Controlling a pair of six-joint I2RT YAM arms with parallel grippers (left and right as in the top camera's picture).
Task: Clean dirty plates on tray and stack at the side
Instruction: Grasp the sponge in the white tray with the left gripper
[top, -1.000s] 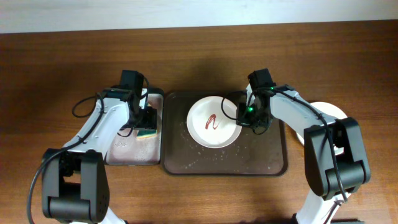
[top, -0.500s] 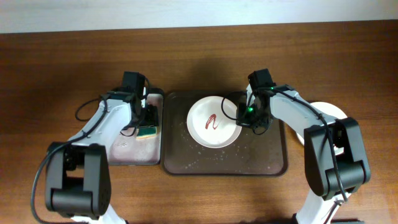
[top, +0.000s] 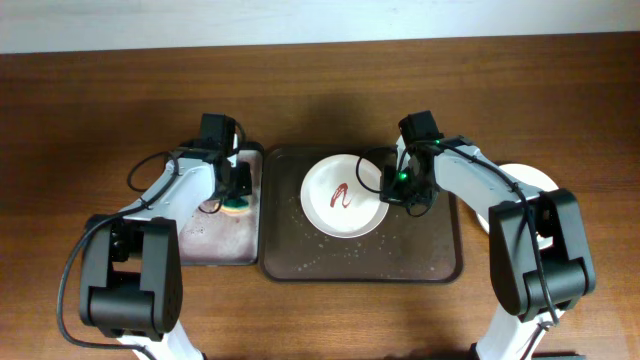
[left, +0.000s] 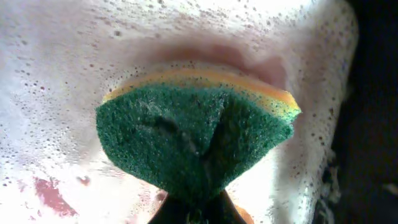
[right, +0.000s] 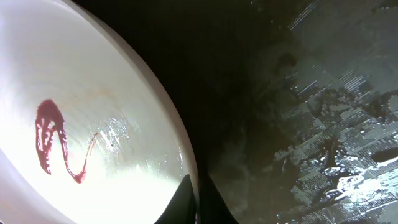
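A white plate (top: 343, 197) with a red sauce squiggle lies in the dark brown tray (top: 420, 255). My right gripper (top: 392, 190) is shut on its right rim. In the right wrist view the rim of the plate (right: 81, 112) runs between the two fingers of that gripper (right: 199, 202). My left gripper (top: 234, 196) is down in the black basin (top: 210, 245), shut on the green-yellow sponge (top: 236, 207). The left wrist view shows the sponge (left: 193, 137) creased and pinched in the left gripper (left: 193, 214) over foamy liquid. Another white plate (top: 530, 180) rests on the table at the right, partly hidden by the right arm.
The basin stands close against the tray's left side. Water drops and suds (right: 336, 137) cover the tray floor right of the plate. Bare wood tabletop (top: 320, 90) stretches behind and to either side.
My left gripper has closed on the sponge, which now looks squeezed and smaller. The right gripper and the plate have stayed where they were.
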